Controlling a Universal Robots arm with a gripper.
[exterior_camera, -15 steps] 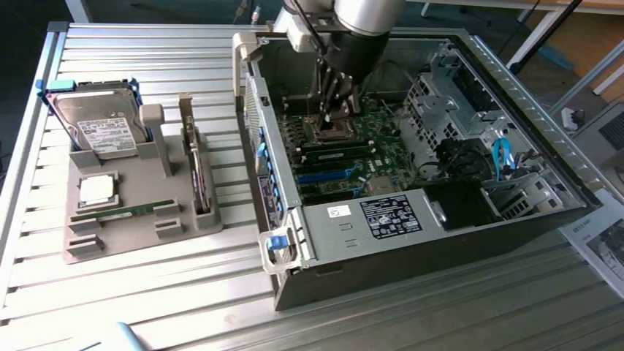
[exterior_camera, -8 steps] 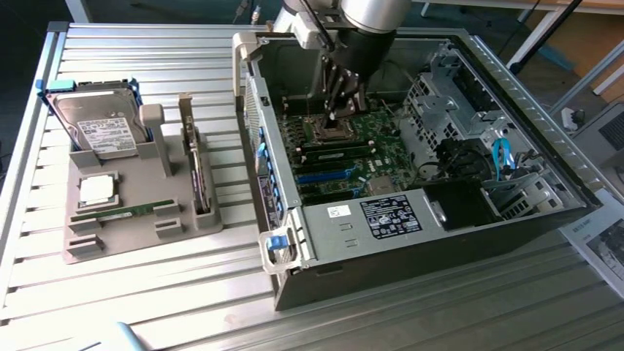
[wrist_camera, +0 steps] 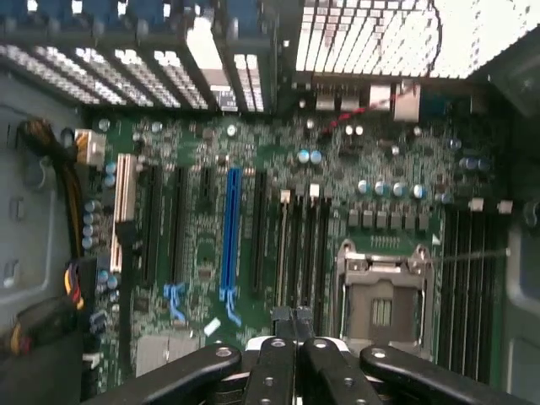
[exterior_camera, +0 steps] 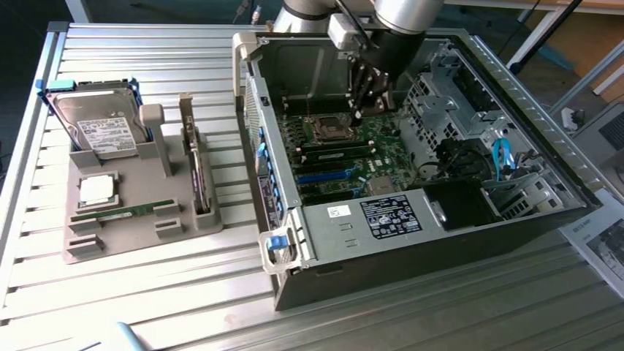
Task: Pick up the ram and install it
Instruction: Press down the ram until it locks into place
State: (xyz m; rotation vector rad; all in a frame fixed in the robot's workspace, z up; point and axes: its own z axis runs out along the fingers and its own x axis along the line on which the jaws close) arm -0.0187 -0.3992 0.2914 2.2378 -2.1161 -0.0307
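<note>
My gripper [exterior_camera: 364, 102] hangs inside the open case [exterior_camera: 507, 219], over the board [wrist_camera: 253, 219] near the empty socket [wrist_camera: 381, 297], fingers [wrist_camera: 291, 325] pressed together with nothing I can make out between them. One ram [exterior_camera: 125, 212] lies on the grey tray [exterior_camera: 117, 245] outside, well apart from me. Seating a stick well means lining it up with a slot [wrist_camera: 299, 245] and pressing straight down. The case wall, drive cage [exterior_camera: 439, 102] and cables [exterior_camera: 502, 157] crowd close.
</note>
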